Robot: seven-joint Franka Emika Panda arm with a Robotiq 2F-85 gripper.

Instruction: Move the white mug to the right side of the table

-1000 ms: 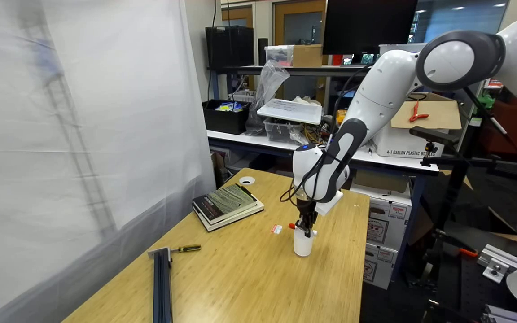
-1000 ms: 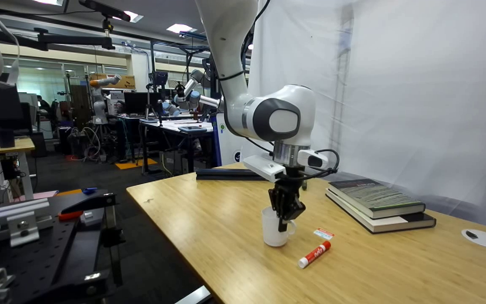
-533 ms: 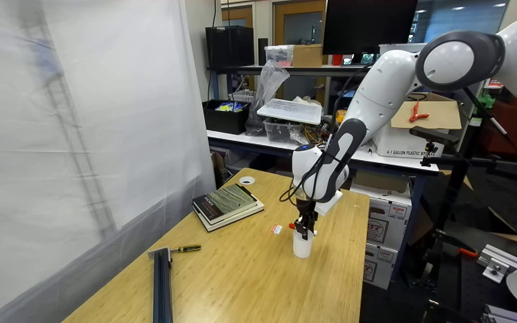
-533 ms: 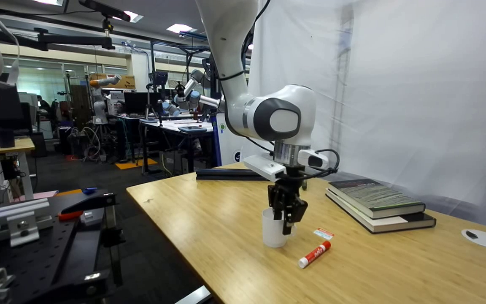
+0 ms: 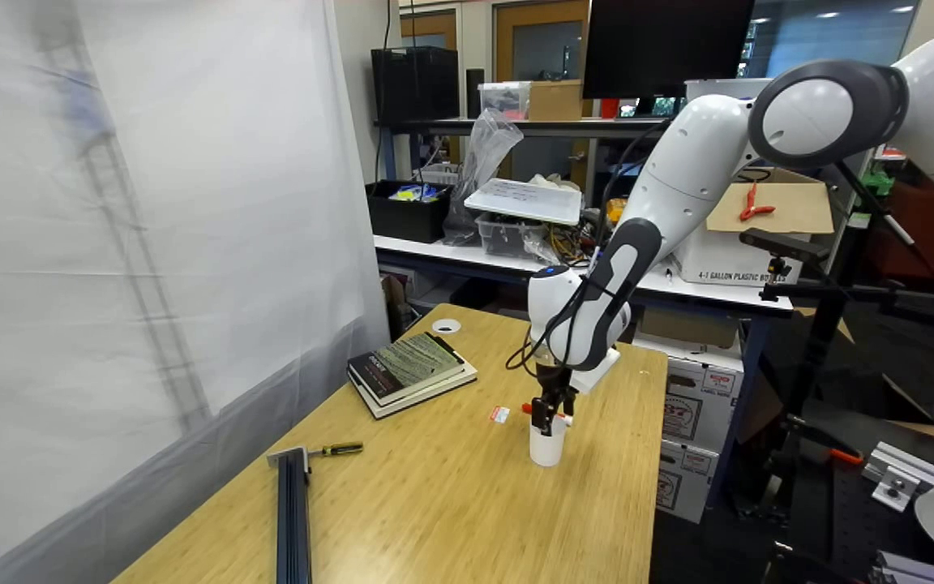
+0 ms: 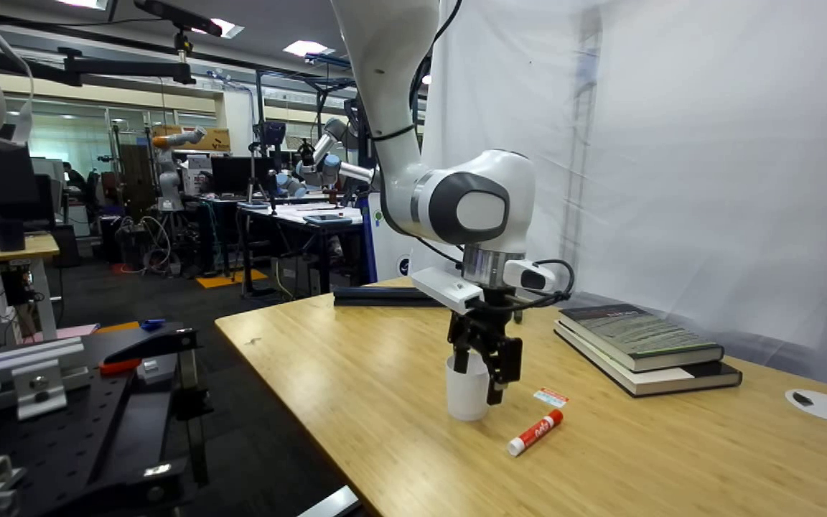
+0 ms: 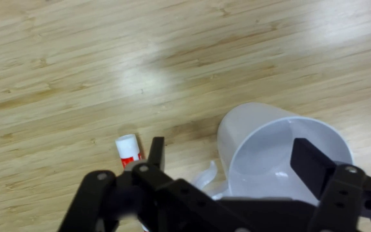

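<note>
The table [image 5: 467,503] is the work surface. The Panda arm [image 6: 482,205] extends over it, wrist directed downward. Two stacked books [image 6: 636,345] lie along one long edge, well apart from the work zone.

The gripper [image 7: 232,154] has its fingers spread wide, with nothing clamped between them.

The white mug [image 6: 466,395] stands upright on the table, nearer the long edge opposite the books. In the wrist view, one finger [image 7: 311,167] overlaps its mouth (in an exterior view the tip appears to reach inside); the other finger is outside, past the handle [image 7: 206,175]. Contact between mug and fingers cannot be confirmed.

Status, by judgement: the gripper is aligned across the mug wall, and no grasp is in effect. This pose suits either pickup or release; which applies cannot be told, and nothing marks the "right side". If the present spot is the target, only withdrawal upward remains. If not, grasping, lifting, carrying and releasing all remain.

The marker [image 6: 535,433] lies near the mug; keep the outside finger clear of it. The label [image 6: 551,397], the smallest item, lies flat near the marker's red end.
</note>
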